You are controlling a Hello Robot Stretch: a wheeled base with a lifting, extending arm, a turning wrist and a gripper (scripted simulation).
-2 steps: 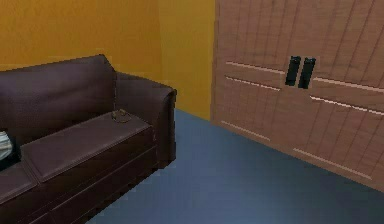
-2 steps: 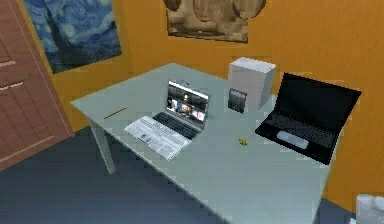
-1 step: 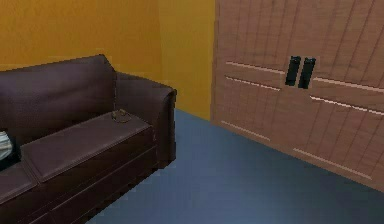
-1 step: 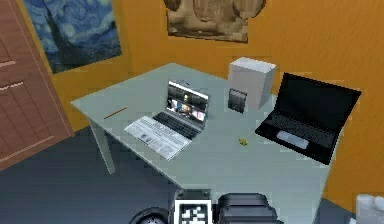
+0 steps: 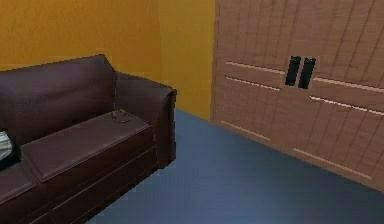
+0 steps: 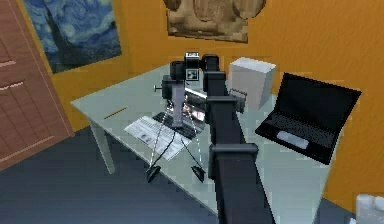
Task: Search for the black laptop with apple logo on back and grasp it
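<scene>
The laptop [image 6: 308, 118] sat open on the table [image 6: 118, 98] at the arm side view's right, well apart from the gripper [image 6: 175, 175], whose grip I could not tell, so backing the base until the arm lined up seemed wisest.

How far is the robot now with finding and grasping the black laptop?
Search looks done: an open black laptop stands on the pale table, at the arm side view's right. Its back is hidden. In hand: the arm reaches over that table, its gripper on the bar's other side from the laptop. Left: bringing the gripper to the laptop and grasping it.
</scene>
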